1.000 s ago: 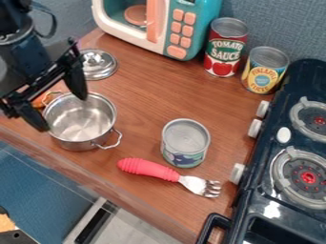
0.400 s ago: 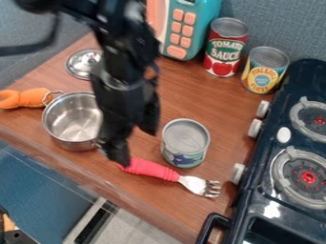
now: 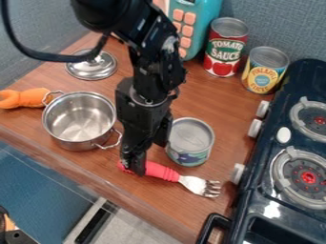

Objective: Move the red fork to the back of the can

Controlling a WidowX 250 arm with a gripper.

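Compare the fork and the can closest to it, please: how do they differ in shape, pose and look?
The fork is long and slim, while the can is a squat cylinder. The fork lies flat, whereas the can stands upright. The fork's handle is plain red, but the can's side carries a patterned label. Both show silvery surfaces, and both rest on the wooden counter.

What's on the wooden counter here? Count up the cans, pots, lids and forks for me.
Cans: 3 (short can, red-labelled can, yellow-labelled can)
Pots: 1 (metal pot)
Lids: 1 (metal lid)
Forks: 1 (red-handled fork)
Total: 6
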